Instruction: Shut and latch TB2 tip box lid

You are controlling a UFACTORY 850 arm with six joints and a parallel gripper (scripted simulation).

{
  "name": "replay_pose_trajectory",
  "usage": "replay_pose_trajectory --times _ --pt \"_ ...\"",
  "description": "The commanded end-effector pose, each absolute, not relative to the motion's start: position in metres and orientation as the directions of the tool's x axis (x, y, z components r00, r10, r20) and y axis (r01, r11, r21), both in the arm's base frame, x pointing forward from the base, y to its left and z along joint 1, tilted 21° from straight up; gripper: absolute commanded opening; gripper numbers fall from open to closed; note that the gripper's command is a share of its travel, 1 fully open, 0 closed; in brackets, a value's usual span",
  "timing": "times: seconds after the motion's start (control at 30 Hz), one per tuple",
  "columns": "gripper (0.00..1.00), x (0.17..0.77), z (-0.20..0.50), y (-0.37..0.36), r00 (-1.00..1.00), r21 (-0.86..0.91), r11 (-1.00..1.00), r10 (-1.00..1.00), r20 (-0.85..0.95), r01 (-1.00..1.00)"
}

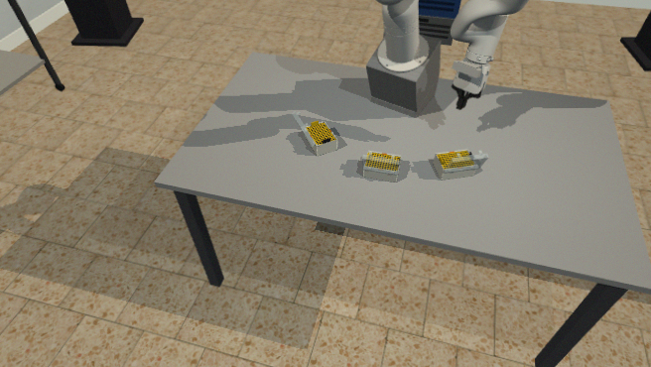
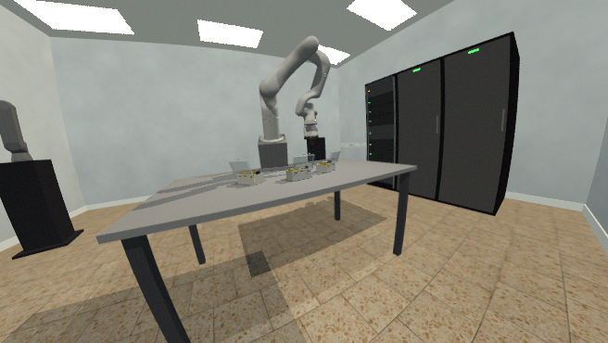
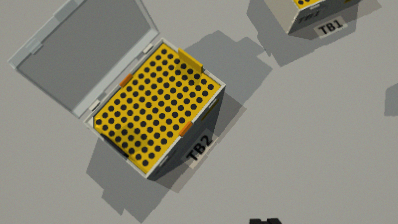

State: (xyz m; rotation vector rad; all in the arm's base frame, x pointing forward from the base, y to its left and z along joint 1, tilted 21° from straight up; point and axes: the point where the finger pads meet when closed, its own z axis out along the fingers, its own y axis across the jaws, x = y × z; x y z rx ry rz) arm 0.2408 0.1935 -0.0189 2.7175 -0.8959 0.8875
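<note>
Tip box TB2 [image 3: 155, 110] [image 1: 455, 164] [image 2: 325, 167] is a grey box with a yellow rack of black holes, standing flat on the table [image 1: 521, 208]. Its grey lid [image 3: 85, 50] [image 1: 479, 157] stands fully open behind the box. My gripper [image 1: 462, 104] [image 2: 310, 134] [image 3: 265, 220] is shut on nothing. It hangs well above the table, behind TB2 and towards the arm's base. In the wrist view the dark fingertips show at the bottom edge, apart from the box.
Box TB1 [image 3: 325, 15] [image 1: 381, 166] stands beside TB2 with its lid open. A third open box [image 1: 322, 136] [image 2: 248, 176] stands further left, turned at an angle. The arm's grey base block [image 1: 403, 81] is at the back of the table.
</note>
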Motion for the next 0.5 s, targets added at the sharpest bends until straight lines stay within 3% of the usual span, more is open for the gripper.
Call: replay_pose_trajectory --times 0.0,0.47 --pt "0.0 0.246 -0.017 0.194 0.67 -0.031 -0.828 -0.474 0.572 -0.559" --pt "0.0 0.301 0.004 0.202 0.874 0.126 -0.963 -0.155 0.461 -0.237"
